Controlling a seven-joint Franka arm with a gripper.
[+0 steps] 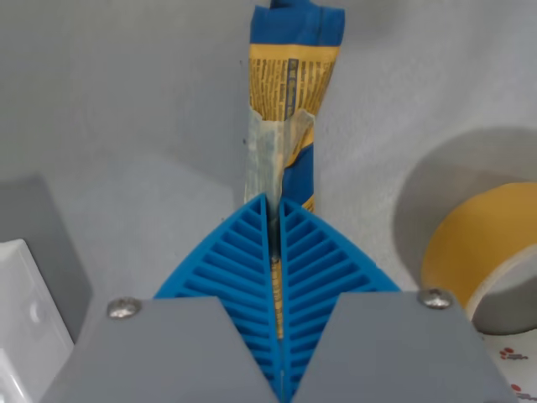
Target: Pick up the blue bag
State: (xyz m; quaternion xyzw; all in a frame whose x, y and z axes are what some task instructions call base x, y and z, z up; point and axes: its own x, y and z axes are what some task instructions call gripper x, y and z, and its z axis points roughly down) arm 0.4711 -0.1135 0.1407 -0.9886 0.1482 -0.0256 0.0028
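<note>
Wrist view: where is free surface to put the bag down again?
Bare grey surface lies at the wrist view's left of the blue bag, above the white box. The right is crowded by the tape roll. The gripper holds the bag.

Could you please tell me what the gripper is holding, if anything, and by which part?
The blue ribbed gripper is shut on the blue and yellow crinkled bag, pinching its near end.
</note>
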